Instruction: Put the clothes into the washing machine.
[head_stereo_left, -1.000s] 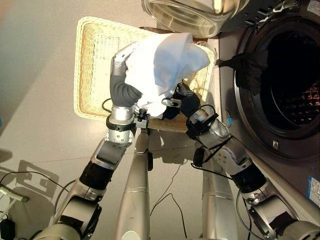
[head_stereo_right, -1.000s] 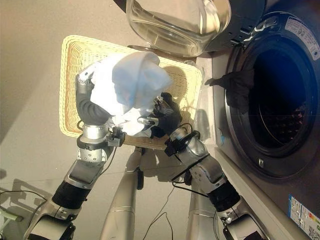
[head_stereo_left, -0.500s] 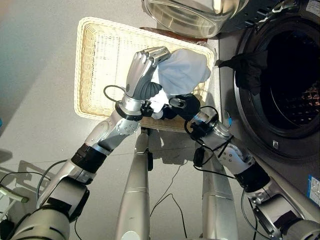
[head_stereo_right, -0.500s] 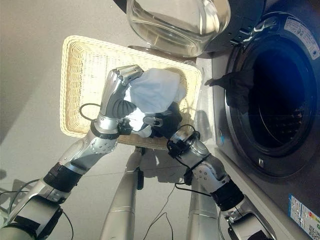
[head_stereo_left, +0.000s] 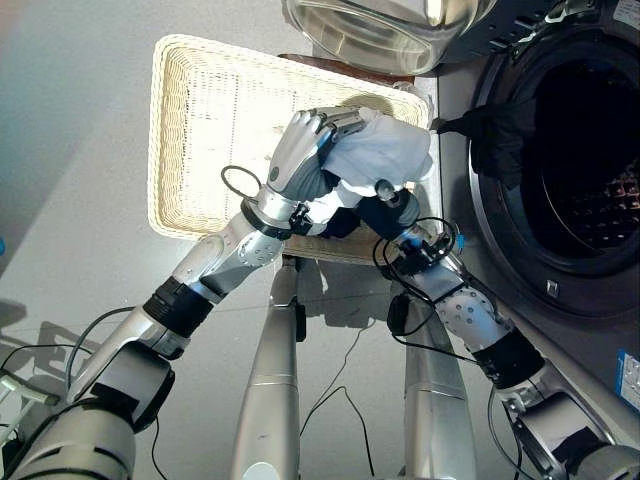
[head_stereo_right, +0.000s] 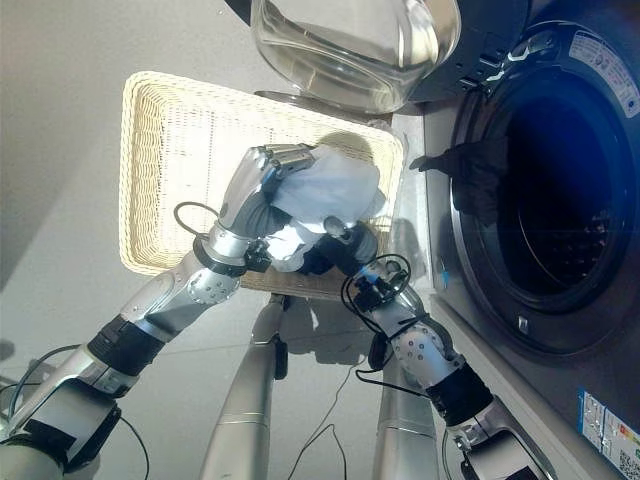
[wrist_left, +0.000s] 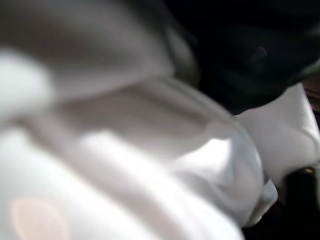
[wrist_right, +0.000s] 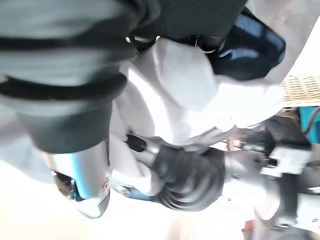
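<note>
A bunched white cloth (head_stereo_left: 385, 150) hangs over the wicker basket's (head_stereo_left: 157, 130) right end, close to the washing machine's open drum (head_stereo_left: 590, 150). My left hand (head_stereo_left: 300, 160) sits on top of the cloth with its fingers curled round it. My right hand (head_stereo_left: 385, 212) is pressed up under the same cloth from below, its dark cover showing. The left wrist view shows the white cloth (wrist_left: 150, 175) from very close. A dark garment (head_stereo_left: 498, 135) hangs over the drum's front rim.
The washer's glass door (head_stereo_left: 380, 30) stands swung open above the basket's far right corner. The basket lies on the grey floor to the left of the machine. The drum's mouth is dark and open past the dark garment.
Both hands have carried the white cloth to the right, toward the washer. The left hand has swung from beneath the cloth to on top, and the cloth is bunched smaller.
</note>
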